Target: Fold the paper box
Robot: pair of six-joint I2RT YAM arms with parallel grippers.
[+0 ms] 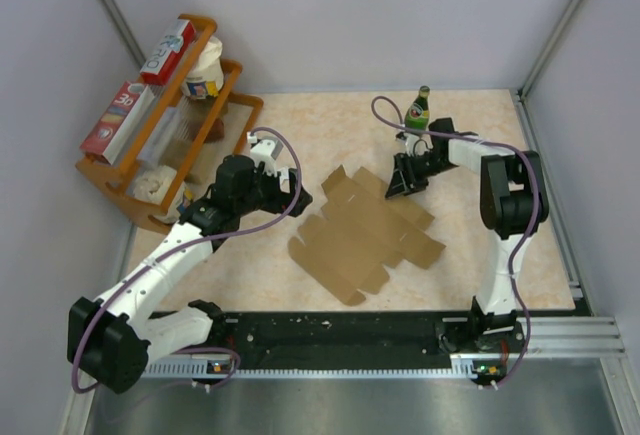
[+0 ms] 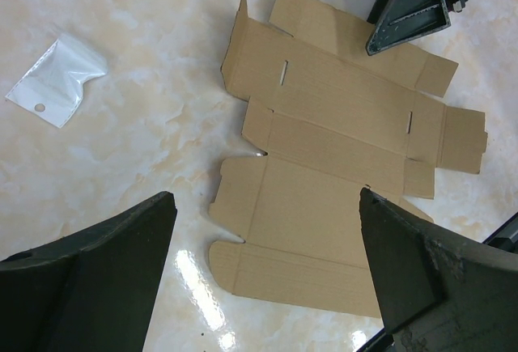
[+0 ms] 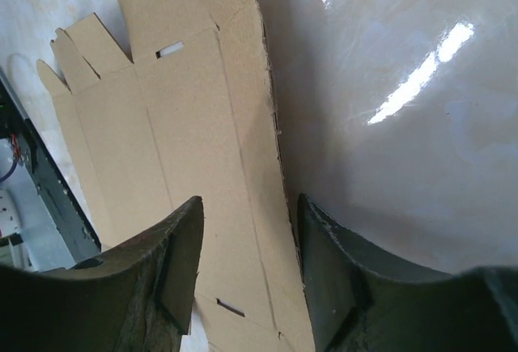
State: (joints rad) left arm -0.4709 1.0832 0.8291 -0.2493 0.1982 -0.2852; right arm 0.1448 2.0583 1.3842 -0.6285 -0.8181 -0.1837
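Surface: pale marbled table (image 1: 300,120) walled in plain grey, with the arms' bases along the near edge.
Right gripper: the right gripper (image 3: 251,206) is low at the far edge of the sheet. Its jaws are part-way apart and straddle a long cardboard edge that runs up between them. No pinch on the card can be seen, so I read it as not yet holding.
Left gripper: the left gripper (image 2: 265,198) is spread wide and empty, hovering just left of the sheet.
Paper box: the paper box (image 1: 365,235) lies unfolded, almost flat, in the middle of the table between the two grippers. One end flap is tipped up; slots and tabs are on show.
Neighbours: a green bottle (image 1: 418,110) stands just behind the right gripper. A small clear plastic bag (image 2: 57,77) lies on the table to one side of the sheet.
Step, as I judge it: taking hold of the far panel to lift it along its crease.
Risk: with only one edge caught and nothing pinning the sheet, the whole blank may slide or lift instead of bending at the score. A shallow bite could slip off the thin card. A backward swing of the right wrist could topple the bottle.
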